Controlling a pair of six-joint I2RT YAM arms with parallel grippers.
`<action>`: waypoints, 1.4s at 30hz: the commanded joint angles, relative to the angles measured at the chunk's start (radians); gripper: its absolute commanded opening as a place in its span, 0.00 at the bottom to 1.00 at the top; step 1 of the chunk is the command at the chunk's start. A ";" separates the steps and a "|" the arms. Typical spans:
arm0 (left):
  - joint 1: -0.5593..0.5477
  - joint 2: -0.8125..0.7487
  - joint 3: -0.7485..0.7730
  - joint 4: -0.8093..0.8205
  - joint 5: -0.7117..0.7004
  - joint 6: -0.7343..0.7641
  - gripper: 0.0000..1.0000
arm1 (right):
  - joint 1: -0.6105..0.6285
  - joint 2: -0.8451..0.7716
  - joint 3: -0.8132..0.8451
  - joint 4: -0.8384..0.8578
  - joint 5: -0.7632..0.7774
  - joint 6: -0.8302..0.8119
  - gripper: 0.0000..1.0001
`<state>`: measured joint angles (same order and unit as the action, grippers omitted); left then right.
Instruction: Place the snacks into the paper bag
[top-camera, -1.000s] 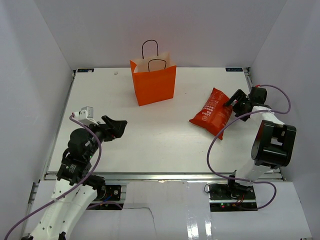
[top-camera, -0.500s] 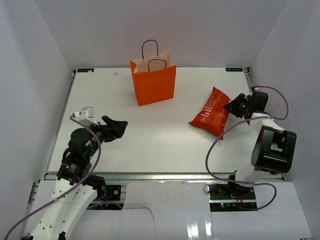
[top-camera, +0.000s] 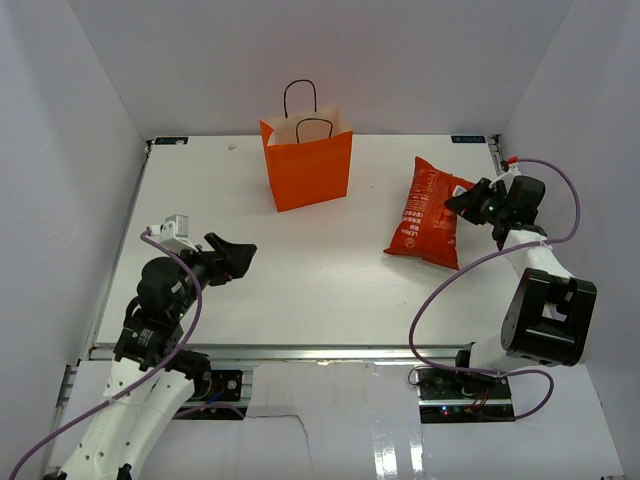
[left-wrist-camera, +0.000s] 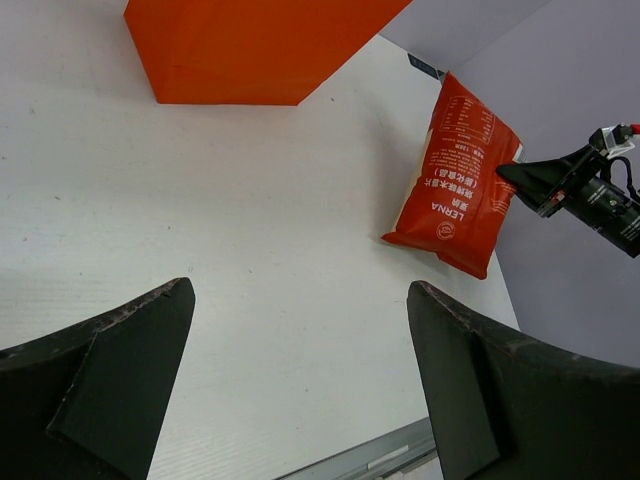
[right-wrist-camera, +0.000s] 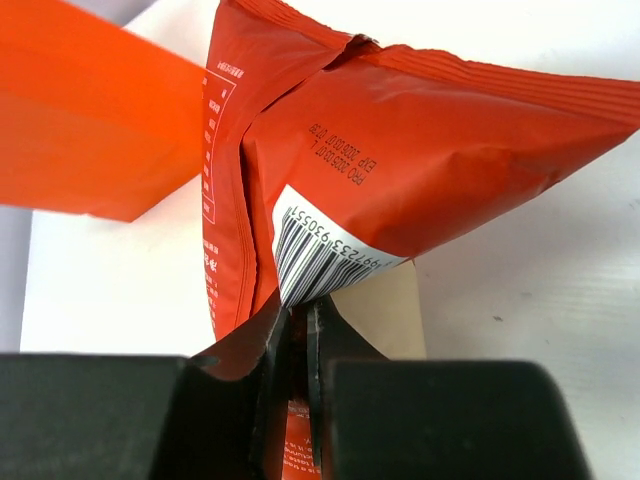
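Observation:
The red chip bag (top-camera: 428, 212) hangs tilted above the right side of the table, pinched at its right edge by my right gripper (top-camera: 468, 200). The right wrist view shows the jaws shut on the red chip bag (right-wrist-camera: 400, 150) just under its barcode, my right gripper (right-wrist-camera: 297, 315) close below it. The orange paper bag (top-camera: 307, 165) stands upright at the back centre, mouth open, and shows as the paper bag (left-wrist-camera: 250, 45) in the left wrist view. My left gripper (top-camera: 236, 257) hovers open at the near left, nothing between its fingers (left-wrist-camera: 110, 370). No other snacks are in view.
White walls close in the table on the left, back and right. The table's metal front rail (top-camera: 320, 352) runs along the near edge. A purple cable (top-camera: 545, 200) loops around the right arm.
My right gripper has shut on the chip bag's edge and lifted it, tipping it more upright and shifting it toward the back. The left arm has not moved.

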<state>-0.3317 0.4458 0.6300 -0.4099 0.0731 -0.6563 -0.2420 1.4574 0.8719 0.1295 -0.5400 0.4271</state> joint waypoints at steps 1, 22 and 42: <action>-0.003 -0.013 -0.003 -0.001 0.016 -0.005 0.98 | -0.005 -0.057 0.009 0.131 -0.142 -0.034 0.08; -0.003 -0.019 0.007 -0.001 0.019 0.001 0.98 | 0.338 0.187 0.914 0.217 -0.135 -0.335 0.08; -0.003 -0.025 0.020 -0.020 0.031 -0.011 0.98 | 0.616 0.566 1.402 0.272 0.045 -0.387 0.08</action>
<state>-0.3313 0.4347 0.6289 -0.4122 0.0906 -0.6567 0.3775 2.0556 2.2601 0.2649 -0.5411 0.0452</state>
